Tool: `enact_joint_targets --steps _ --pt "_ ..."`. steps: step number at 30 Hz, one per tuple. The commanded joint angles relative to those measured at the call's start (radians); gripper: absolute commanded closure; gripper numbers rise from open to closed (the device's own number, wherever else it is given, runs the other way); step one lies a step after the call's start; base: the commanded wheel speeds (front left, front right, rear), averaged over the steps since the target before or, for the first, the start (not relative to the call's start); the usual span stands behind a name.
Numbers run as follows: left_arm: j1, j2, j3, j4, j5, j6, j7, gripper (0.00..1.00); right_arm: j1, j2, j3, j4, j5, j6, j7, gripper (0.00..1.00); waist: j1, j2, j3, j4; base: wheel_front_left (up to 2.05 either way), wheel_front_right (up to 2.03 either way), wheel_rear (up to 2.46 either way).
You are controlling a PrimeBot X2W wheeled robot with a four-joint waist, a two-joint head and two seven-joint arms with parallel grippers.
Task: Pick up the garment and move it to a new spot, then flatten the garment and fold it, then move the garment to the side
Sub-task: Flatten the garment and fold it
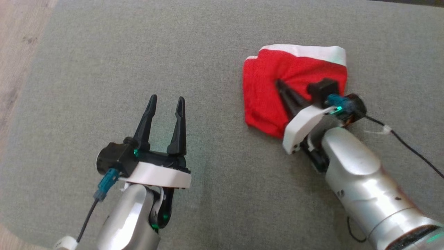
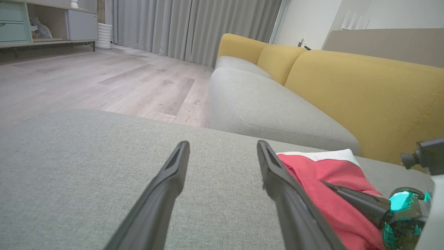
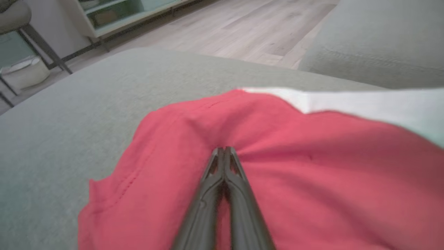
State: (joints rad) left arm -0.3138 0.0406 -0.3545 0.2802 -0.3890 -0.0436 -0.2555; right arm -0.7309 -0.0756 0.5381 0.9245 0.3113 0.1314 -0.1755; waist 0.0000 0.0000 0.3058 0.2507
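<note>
Atop the cushion [image 1: 222,34], right hand [image 1: 279,83] pinches and partly hides garment [image 1: 265,78]; left hand [image 1: 167,98] spread.

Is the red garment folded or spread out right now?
Folded: the garment lies as a compact bundle, white band along its far edge, fabric puckered where the right gripper pinches it.

Grey upholstered cushion [image 1: 222,34] spanned head view, pale wood-plank floor [image 1: 20,52] along its left edge. Beyond it in left wrist view sat sofa: grey seat cushion [image 2: 263,111], mustard-yellow backrests [image 2: 364,90]. Grey pleated curtains [image 2: 194,27] hung at far wall. Low cabinet [image 2: 81,24] with teal drawers stood at upper left, soft toy [image 2: 40,29] in its open shelf, white ribbed cylinder [image 2: 104,34] just beside it. Dark chair legs [image 3: 45,48] stood on floor in right wrist view.
</note>
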Motion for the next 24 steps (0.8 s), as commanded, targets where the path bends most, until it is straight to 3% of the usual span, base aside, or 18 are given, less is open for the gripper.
enact_joint_targets --steps 1,6,11,15,20,24 --pt "-0.009 0.01 0.027 -0.025 -0.006 0.005 -0.006 0.0 -0.011 0.025 0.071 -0.011 0.023 -0.001 0.022 1.0 0.0 0.0 -0.004 -0.001 0.0 0.0 0.0" --pt "-0.004 0.01 0.03 -0.021 -0.007 0.008 -0.006 0.0 0.002 0.025 0.182 0.003 0.066 -0.001 0.032 1.0 0.0 0.0 -0.02 -0.012 0.0 0.0 0.0" --pt "0.009 0.01 0.051 -0.017 0.003 0.007 -0.006 0.0 -0.01 0.025 0.182 0.025 0.094 -0.001 -0.021 1.0 0.0 0.0 -0.048 -0.042 0.0 0.0 0.0" --pt "0.021 0.01 0.07 -0.017 0.012 0.006 -0.006 0.0 -0.015 0.025 0.129 0.033 0.096 -0.001 -0.06 1.0 0.0 0.0 -0.073 -0.069 0.0 0.0 0.0" --pt "0.046 0.01 0.106 -0.016 0.03 0.002 -0.006 0.0 0.008 0.025 -0.024 0.006 0.051 -0.001 -0.085 1.0 0.0 0.0 -0.123 -0.122 0.0 0.0 0.0" --pt "0.069 0.01 0.141 -0.015 0.041 -0.002 -0.006 0.0 0.098 0.017 -0.209 -0.145 -0.054 -0.001 -0.086 1.0 0.0 0.0 -0.16 -0.165 0.0 0.0 0.0"
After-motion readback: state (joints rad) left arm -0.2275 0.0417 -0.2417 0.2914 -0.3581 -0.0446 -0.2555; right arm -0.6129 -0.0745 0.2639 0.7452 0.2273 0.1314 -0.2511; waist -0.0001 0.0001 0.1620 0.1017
